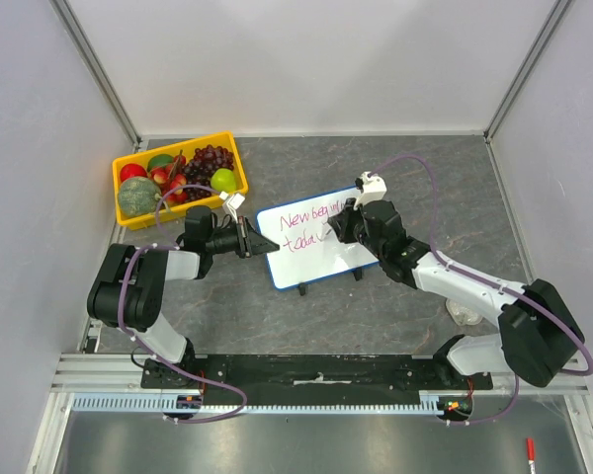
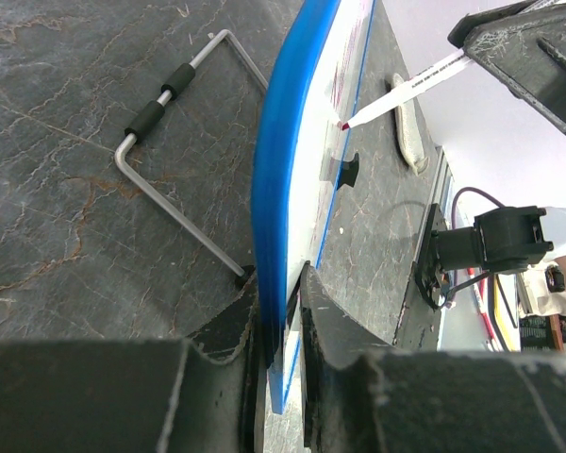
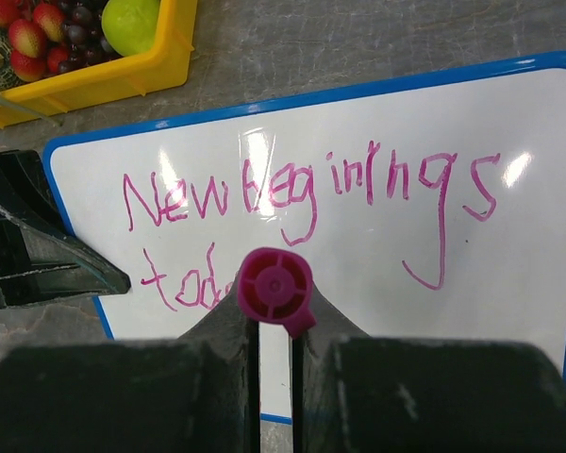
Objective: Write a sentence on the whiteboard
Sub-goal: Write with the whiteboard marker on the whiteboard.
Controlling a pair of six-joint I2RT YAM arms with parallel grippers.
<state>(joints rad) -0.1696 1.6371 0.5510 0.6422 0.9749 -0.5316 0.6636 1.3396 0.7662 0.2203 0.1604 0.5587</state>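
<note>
The whiteboard [image 1: 311, 242], white with a blue frame, sits mid-table, tilted up on a wire stand [image 2: 170, 203]. My left gripper [image 1: 249, 237] is shut on its left edge [image 2: 281, 283]. My right gripper [image 1: 338, 225] is shut on a pink marker [image 3: 275, 288], seen end-on in the right wrist view. The marker tip [image 2: 344, 124] touches the board. The sentence [image 3: 302, 189] in pink reads "New beginnings" on the first line and "toda" [image 3: 184, 283] on the second, partly hidden behind the marker.
A yellow tray [image 1: 178, 178] of fruit stands at the back left, close to the left gripper. Grey walls enclose the table on three sides. A red pen [image 1: 530, 456] lies below the table's front rail at the right.
</note>
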